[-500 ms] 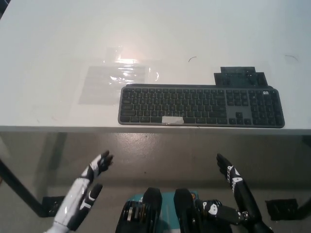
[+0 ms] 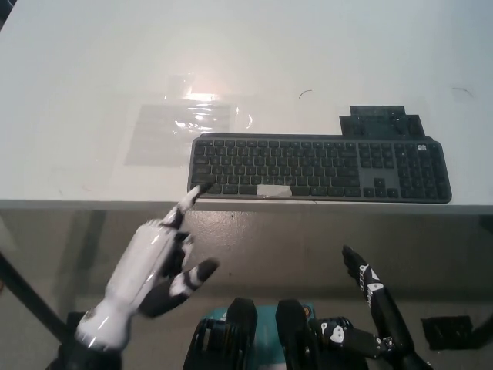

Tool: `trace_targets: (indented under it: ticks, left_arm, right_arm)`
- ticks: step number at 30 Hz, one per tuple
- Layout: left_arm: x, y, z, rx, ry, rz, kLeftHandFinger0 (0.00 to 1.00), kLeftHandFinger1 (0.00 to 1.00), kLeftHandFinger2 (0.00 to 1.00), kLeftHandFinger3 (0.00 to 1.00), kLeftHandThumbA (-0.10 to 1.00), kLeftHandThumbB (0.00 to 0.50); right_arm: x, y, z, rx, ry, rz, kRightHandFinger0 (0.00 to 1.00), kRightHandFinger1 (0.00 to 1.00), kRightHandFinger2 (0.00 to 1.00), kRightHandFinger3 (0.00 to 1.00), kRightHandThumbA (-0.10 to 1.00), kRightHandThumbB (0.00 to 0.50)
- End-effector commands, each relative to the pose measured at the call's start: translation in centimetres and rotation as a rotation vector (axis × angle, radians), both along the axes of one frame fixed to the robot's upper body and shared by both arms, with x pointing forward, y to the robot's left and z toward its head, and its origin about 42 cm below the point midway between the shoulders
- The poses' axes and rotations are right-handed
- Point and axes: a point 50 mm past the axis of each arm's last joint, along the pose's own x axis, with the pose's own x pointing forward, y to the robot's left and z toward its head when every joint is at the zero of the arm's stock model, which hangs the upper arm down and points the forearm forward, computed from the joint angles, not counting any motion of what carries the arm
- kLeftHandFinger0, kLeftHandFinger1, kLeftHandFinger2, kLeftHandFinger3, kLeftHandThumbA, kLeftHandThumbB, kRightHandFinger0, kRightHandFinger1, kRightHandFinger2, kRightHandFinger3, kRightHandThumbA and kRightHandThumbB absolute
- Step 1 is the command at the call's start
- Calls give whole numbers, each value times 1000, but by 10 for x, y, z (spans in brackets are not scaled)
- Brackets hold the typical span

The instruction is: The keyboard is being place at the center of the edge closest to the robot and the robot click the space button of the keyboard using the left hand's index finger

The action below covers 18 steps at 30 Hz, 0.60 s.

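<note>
Head view: keyboard corner behind robot hand

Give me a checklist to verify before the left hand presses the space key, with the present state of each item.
1. Keyboard lies flat by the near edge of the table: ok.
2. Space key, marked with a pale patch, is uncovered: ok.
3. Left hand has its index fingertip above the space key: not ok, it is at the keyboard's lower-left corner.
4. Fingertip touches no wrong key: cannot tell.
5. Right hand rests below the table, off the keyboard: ok.
</note>
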Motion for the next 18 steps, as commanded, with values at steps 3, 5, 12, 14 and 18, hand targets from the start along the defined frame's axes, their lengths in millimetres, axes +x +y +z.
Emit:
trace_targets:
  ticks: [3,5,12,14,18]
  left_arm:
    - [40,-24,5,130,18,40,0,0,29,1000,1000,369]
    - [54,-30,3,153,56,41,0,5,40,1000,1000,373]
    - [84,-45,-6,193,106,46,0,10,97,1000,1000,338]
    - [93,-48,-11,214,123,60,0,10,101,1000,1000,334]
    - [103,-51,-20,225,170,74,0,25,140,1000,1000,327]
  right_arm:
    - [5,1,11,2,-80,22,1000,1000,1000,1000,1000,342]
    - [5,2,12,1,-87,25,1000,1000,1000,1000,1000,337]
    - [6,1,13,0,-82,18,1000,1000,1000,1000,1000,345]
    - [6,1,13,-2,-88,20,1000,1000,1000,1000,1000,343]
    - [7,2,13,2,-94,22,1000,1000,1000,1000,1000,340]
